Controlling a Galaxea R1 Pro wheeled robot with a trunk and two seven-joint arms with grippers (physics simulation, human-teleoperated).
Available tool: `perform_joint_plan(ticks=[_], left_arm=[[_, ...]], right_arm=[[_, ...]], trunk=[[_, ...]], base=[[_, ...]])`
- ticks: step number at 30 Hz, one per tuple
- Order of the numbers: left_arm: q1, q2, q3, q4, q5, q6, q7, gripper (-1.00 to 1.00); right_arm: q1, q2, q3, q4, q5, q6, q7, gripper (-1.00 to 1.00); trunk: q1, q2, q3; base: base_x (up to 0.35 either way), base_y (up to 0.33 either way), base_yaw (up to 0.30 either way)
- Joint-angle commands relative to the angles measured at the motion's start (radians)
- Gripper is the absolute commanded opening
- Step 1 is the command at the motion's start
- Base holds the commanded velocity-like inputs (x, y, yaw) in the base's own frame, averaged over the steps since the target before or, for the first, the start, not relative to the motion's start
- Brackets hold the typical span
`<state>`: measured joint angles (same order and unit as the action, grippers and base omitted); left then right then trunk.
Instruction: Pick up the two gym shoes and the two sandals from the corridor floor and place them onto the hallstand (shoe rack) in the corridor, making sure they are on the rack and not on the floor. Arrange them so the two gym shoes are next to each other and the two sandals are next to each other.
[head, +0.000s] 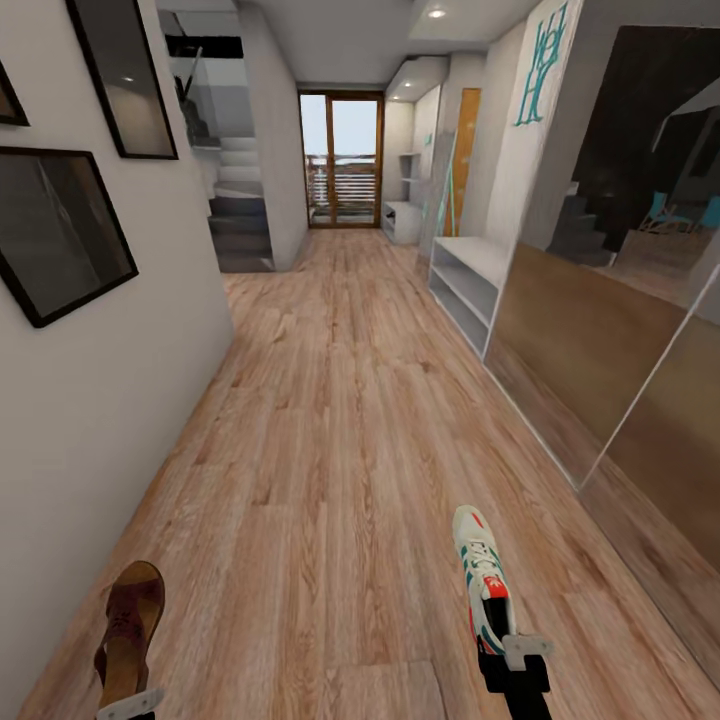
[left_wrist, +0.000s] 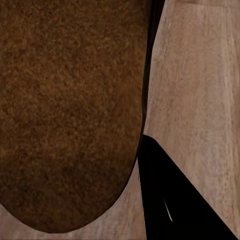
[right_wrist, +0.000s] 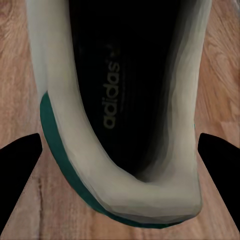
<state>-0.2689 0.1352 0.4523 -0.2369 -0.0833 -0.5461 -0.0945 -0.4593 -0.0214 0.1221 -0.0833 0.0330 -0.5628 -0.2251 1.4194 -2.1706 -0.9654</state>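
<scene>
Both claws are carrying footwear above the light brown wood-plank corridor floor (head: 330, 420). Right claw (head: 515, 650) is gripping the heel of a cream-white gym shoe (head: 482, 575) with green stripes; its wrist view is revealing the dark insole lettering. Left claw (head: 128, 705) is clamping a dark brown leather sandal (head: 128, 625). Farther along the right wall, a low light-grey hallstand (head: 465, 275) is standing.
</scene>
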Motion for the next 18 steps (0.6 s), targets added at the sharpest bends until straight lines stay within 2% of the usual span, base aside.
perform_joint_plan(ticks=[1, 10, 18], left_arm=[[-0.001, 0.0, 0.009, 0.001, -0.012, -0.003, -0.004, -1.0], [-0.001, -0.001, 0.009, 0.001, -0.012, -0.003, -0.005, -1.0], [-0.001, 0.0, 0.009, 0.001, -0.012, -0.003, -0.005, -1.0]], right_arm=[[-0.001, 0.0, 0.008, 0.0, 0.004, 0.0, -0.01, -1.0], [0.0, 0.004, 0.008, 0.0, 0.004, 0.0, -0.01, -1.0], [-0.001, 0.004, 0.008, 0.0, 0.004, 0.0, -0.01, -1.0]], trunk=[[0.0, 0.0, -0.001], [0.0, 0.0, -0.001], [0.0, 0.0, 0.005]], base=[[0.338, 0.0, 0.0], [0.338, 0.0, 0.005], [0.338, 0.0, 0.136]])
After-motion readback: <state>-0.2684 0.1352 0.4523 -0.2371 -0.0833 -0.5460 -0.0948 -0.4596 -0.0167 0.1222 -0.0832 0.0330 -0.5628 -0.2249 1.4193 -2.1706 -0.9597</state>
